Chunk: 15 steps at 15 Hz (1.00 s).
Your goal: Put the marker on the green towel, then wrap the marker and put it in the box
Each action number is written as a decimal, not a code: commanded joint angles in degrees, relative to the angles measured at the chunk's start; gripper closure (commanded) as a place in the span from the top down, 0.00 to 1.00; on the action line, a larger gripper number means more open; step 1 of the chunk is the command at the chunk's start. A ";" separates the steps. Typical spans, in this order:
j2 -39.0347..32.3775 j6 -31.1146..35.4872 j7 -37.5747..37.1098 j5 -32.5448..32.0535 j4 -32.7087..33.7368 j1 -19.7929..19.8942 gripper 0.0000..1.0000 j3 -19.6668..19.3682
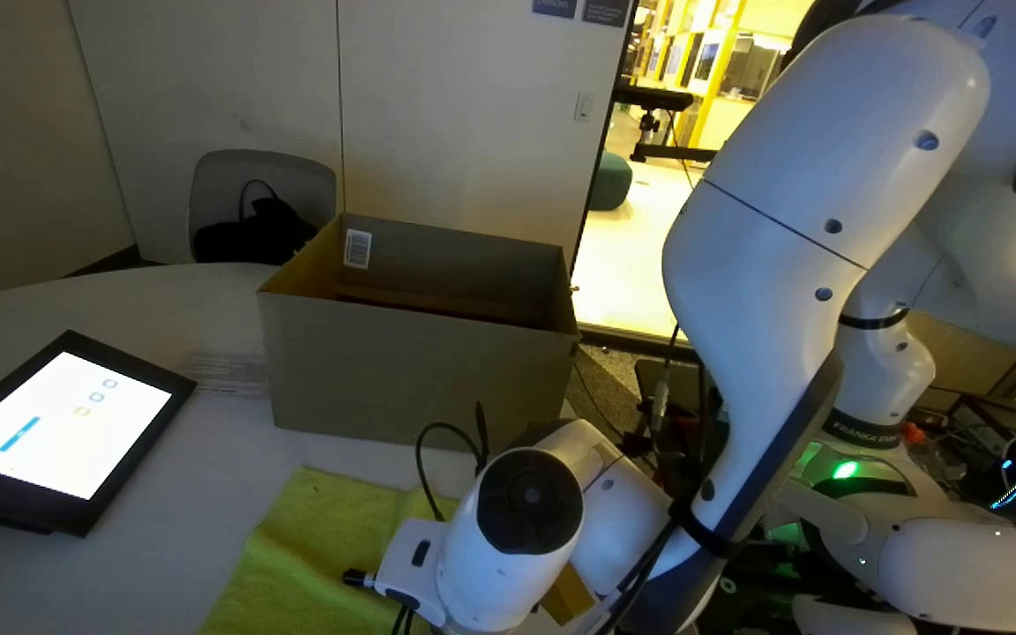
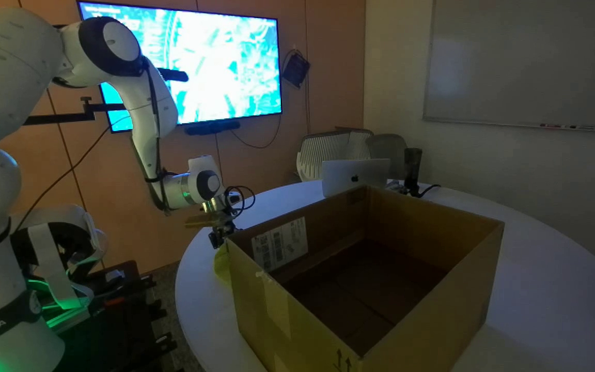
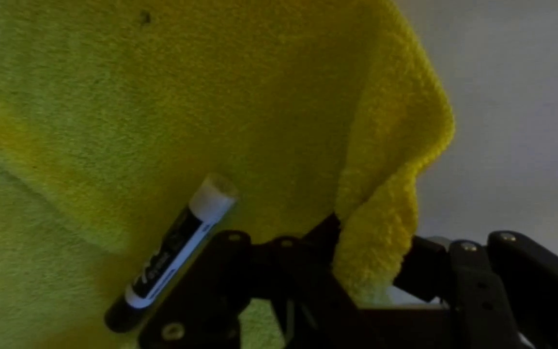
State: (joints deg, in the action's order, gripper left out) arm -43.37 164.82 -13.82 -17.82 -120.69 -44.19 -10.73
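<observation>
Pale wall panels (image 1: 464,132) stand behind a round white desk (image 1: 177,494). On it, in both exterior views, sits the brown box (image 1: 411,370), open at the top. Near the box lies the green towel (image 1: 305,547), one edge of it bunched up in the wrist view. The pincer (image 3: 375,252) is closed on that edge, the towel nipped in between. Smallest of all, the marker (image 3: 168,256) rests on the towel, just beside the pincer and outside its grip. Placing looks done, so wrapping seems the step in hand. The next move likely calls for drawing that edge up and over the marker without rolling it away.
</observation>
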 commanded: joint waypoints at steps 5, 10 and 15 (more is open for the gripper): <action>3.16 0.44 -8.71 -1.97 -4.06 -9.58 0.01 -12.86; 2.56 -0.41 -13.47 -1.19 -6.83 -14.20 0.01 -20.28; 2.46 -0.66 -17.63 1.02 -10.82 -14.90 0.01 -23.71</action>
State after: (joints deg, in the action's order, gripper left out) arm -41.85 164.27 -28.54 -18.03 -128.23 -57.58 -31.91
